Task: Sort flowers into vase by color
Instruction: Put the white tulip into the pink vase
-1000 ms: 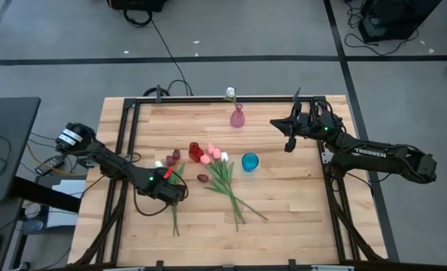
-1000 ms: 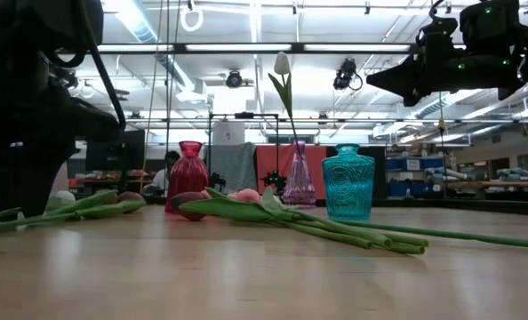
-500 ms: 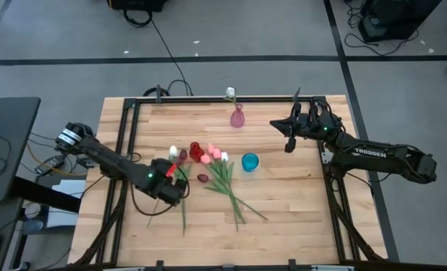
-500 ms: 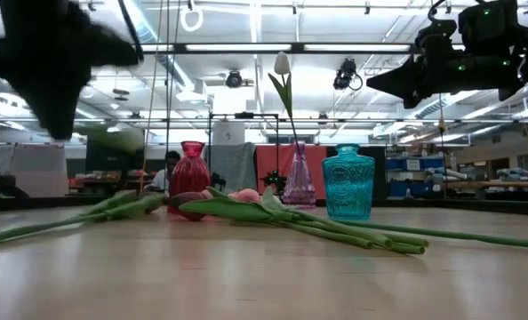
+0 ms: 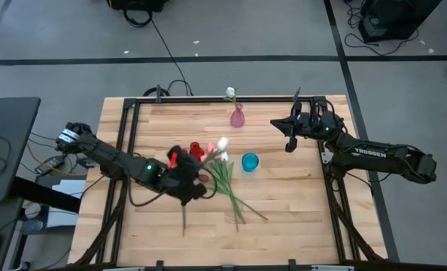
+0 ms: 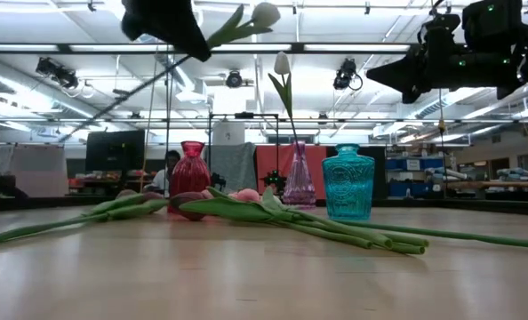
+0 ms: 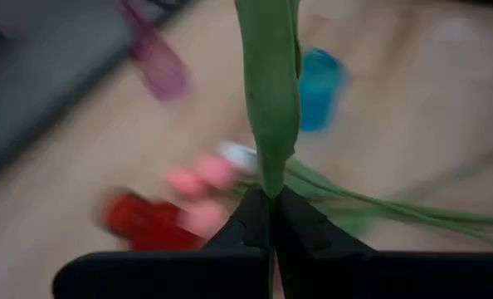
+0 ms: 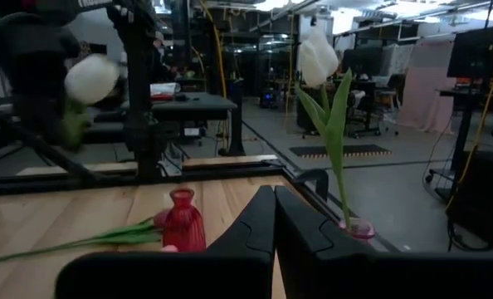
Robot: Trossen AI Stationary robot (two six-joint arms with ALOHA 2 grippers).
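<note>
My left gripper (image 5: 199,177) hovers over the middle of the table, shut on a white tulip (image 5: 222,143) whose head shows high in the low view (image 6: 266,13). Its thin stem (image 6: 113,98) slants down toward the left. A second white tulip (image 5: 229,93) stands in the pink vase (image 5: 238,117). Between a red vase (image 5: 196,150) and a teal vase (image 5: 250,162), more flowers (image 5: 227,184) lie flat on the wood. My right gripper (image 5: 289,143) hangs shut and holds nothing above the far right of the table. My left gripper pinches the white tulip's green stem and leaf (image 7: 270,187) between its two fingers (image 7: 251,220), some way below the head. The fingers lie across the stem. The tulip is lifted clear and tilted, with its head (image 6: 266,13) up and its stem trailing lower.
Pink heads (image 5: 216,154) and a dark maroon head (image 5: 202,178) lie near the red vase. One long stem (image 6: 51,227) lies on the near left of the table. A dark metal frame (image 5: 133,102) runs along the table's edges.
My left gripper has risen and gone toward the table's right edge, toward the vases, carrying the white tulip. The tulip, which lay on the table a second ago, is now lifted clear and tilted, with its head up.
</note>
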